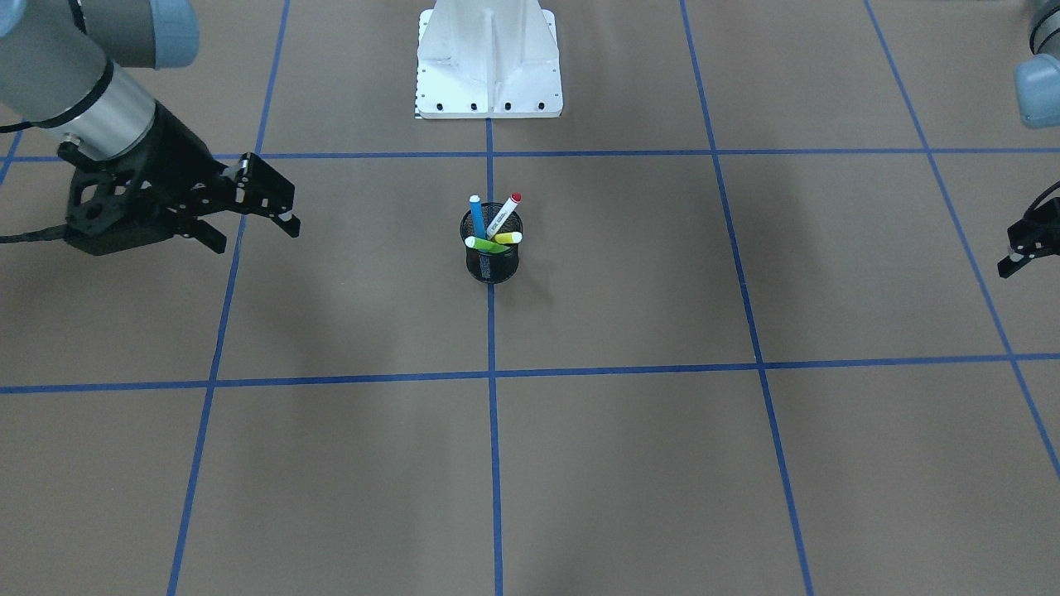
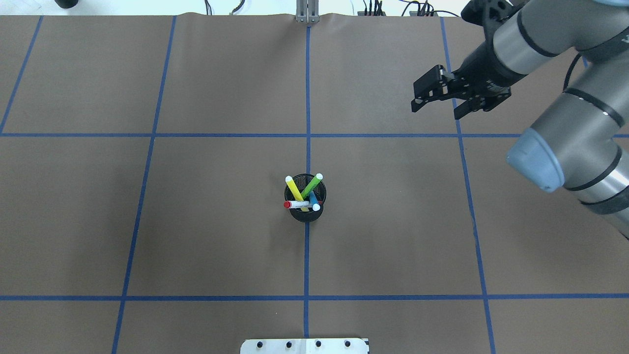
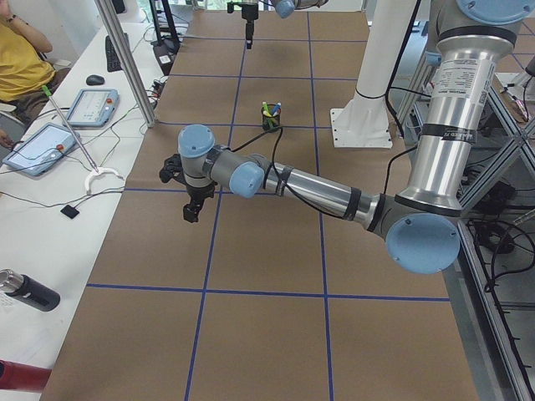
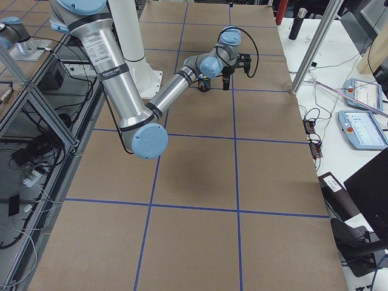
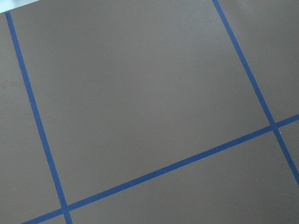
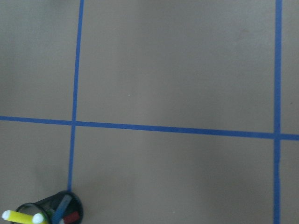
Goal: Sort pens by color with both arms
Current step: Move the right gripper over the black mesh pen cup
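Four pens stand in a black mesh cup at the table's middle. They are a blue pen, a white pen with a red cap, a lime green highlighter and a yellow highlighter. The cup also shows in the overhead view. My right gripper is open and empty, hovering far from the cup on my right. My left gripper is cut off at the frame edge, far from the cup. It is open. The right wrist view shows the cup at the bottom left.
The white pedestal base stands at the robot's side of the table. Blue tape lines divide the brown table into squares. Tablets and cables lie on a side bench beyond the table's far edge.
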Action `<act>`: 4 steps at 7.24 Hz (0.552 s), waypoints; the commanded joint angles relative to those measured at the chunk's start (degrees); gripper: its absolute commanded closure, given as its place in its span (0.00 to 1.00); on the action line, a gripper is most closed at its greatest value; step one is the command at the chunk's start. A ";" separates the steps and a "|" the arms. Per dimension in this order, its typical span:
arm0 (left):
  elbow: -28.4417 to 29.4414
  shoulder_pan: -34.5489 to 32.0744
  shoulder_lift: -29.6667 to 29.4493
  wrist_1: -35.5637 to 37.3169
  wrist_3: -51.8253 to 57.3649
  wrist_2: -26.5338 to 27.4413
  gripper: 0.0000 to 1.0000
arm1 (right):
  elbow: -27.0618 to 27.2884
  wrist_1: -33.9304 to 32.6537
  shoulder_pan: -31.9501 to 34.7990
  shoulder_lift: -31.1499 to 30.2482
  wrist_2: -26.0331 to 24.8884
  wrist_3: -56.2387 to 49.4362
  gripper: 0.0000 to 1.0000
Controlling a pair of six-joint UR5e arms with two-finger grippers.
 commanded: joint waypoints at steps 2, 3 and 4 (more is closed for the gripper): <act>0.09 0.93 -0.34 -0.26 -0.84 0.00 0.00 | -0.05 -5.86 -10.76 5.89 -8.38 11.65 0.01; 0.09 1.02 -0.34 -0.27 -0.84 0.00 0.00 | -0.14 -11.30 -14.01 8.70 -12.07 11.93 0.00; 0.09 1.10 -0.34 -0.27 -0.93 0.00 0.00 | -0.49 -14.93 -17.17 10.47 -15.41 12.45 0.00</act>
